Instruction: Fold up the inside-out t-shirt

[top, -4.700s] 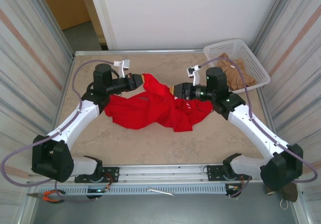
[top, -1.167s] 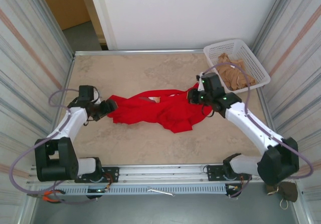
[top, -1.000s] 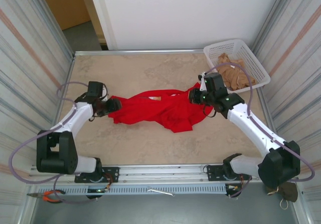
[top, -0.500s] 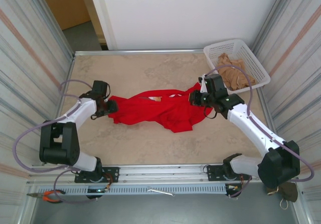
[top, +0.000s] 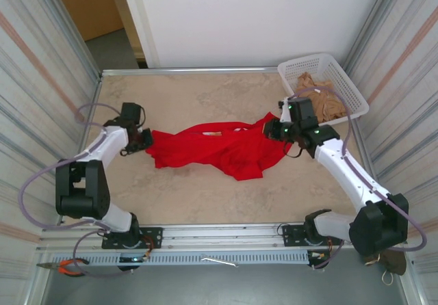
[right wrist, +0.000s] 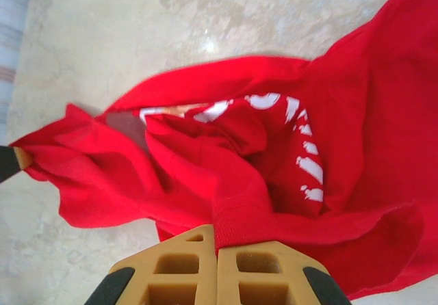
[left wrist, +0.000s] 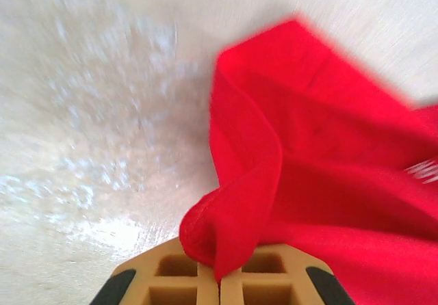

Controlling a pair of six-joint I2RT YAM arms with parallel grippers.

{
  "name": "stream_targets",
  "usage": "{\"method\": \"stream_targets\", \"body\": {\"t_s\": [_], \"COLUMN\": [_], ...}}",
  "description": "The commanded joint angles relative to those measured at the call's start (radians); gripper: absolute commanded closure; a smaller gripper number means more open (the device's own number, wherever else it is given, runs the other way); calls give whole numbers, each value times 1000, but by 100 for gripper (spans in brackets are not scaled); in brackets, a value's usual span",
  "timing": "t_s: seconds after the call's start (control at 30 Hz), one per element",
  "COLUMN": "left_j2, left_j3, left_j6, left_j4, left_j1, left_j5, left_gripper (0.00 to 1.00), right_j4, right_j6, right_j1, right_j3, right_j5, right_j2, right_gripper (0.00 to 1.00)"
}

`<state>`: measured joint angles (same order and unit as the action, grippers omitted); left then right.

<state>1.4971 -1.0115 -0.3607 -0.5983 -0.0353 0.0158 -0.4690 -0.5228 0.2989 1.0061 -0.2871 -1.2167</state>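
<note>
The red t-shirt (top: 219,148) lies crumpled and stretched across the middle of the table, white print showing in its folds (right wrist: 301,148). My left gripper (top: 145,141) is at the shirt's left end, shut on a pinch of red cloth (left wrist: 233,223) between its tan fingers (left wrist: 171,277). My right gripper (top: 270,128) is at the shirt's right end, shut on a ribbed hem (right wrist: 246,226). In the right wrist view the left gripper's tip (right wrist: 10,163) shows at the far left edge of the shirt.
A white plastic basket (top: 342,72) holding a tan-beige cloth (top: 318,100) stands at the back right corner. Metal walls border the marble-patterned table (top: 198,93) left and right. Pliers (top: 68,267) lie on the front rail.
The left gripper has swung down and outward at the shirt's left end, still gripping cloth. The right gripper shifted slightly right and back, and the shirt stays spread low between them.
</note>
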Motion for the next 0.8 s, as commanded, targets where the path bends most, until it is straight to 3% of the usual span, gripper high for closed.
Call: {"method": "stream_targets", "body": {"t_s": [0.0, 0.17, 0.3, 0.43, 0.77], "left_j2": [-110, -166, -164, -170, -263], "left_j3": [-200, -514, -672, -677, -629], "left_j6": [20, -99, -182, -239, -232], "left_j4": [-45, -29, 6, 60, 61], "left_j1": [77, 193, 207, 207, 229], "left_j5": [-127, -395, -502, -560, -567], "left_gripper": [100, 100, 100, 100, 100], "right_j4": [-15, -53, -50, -30, -33], "right_j6": [-3, -82, -143, -167, -184], "right_j1": [-146, -384, -431, -431, -478], "right_j3": [207, 569, 707, 683, 700], "right_j5": [-134, -318, -390, -410, -445], "right_j2": [-11, -50, -63, -31, 51], "right_gripper": [100, 100, 100, 100, 100]}}
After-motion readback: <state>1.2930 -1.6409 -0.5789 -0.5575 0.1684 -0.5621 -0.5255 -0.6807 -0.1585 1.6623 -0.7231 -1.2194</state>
